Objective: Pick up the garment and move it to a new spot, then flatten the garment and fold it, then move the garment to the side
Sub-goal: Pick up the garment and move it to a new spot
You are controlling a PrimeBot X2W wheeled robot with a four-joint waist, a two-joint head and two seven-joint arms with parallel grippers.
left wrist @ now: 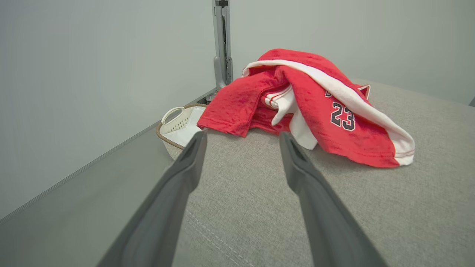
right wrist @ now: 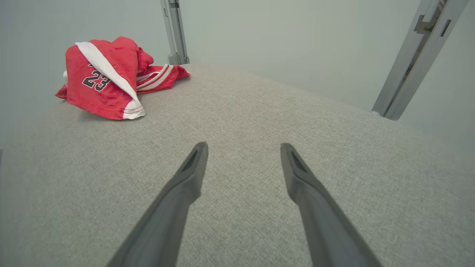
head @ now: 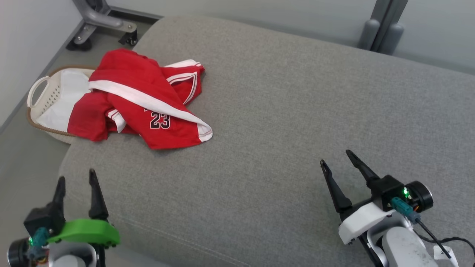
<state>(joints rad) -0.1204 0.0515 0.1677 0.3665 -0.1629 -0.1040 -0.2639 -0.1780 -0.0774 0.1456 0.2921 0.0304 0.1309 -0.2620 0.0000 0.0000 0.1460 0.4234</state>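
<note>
Clearly the first step, the pick-up, is the one in hand. The garment [head: 148, 107], red with white trim and a 23 printed on it, lies in a crumpled heap at the far left corner of the grey cushion [head: 297, 111]. Its left part hangs over the cushion's edge, above a white basket [head: 37, 92] that sits just beside the cushion with some white cloth in it.

The left gripper [head: 76, 174] hovers at the near left corner of the cushion. Its two fingers are spread and hold nothing, and they point toward the heap, which is near but not touching. The right gripper [head: 336, 156] is over the near right part of the cushion. It too is spread and empty, and it is well apart from the garment.

The left arm looks the better placed to reach. The next move probably calls for it to go forward and come down on a raised fold, perhaps the hump along the white band, and to close on cloth rather than on the cushion. The lift would then need enough height for the hanging part to clear the basket. After that the bare middle of the cushion offers room to set the garment down and spread it. A grip on only one loose layer may let the rest drag.
</note>
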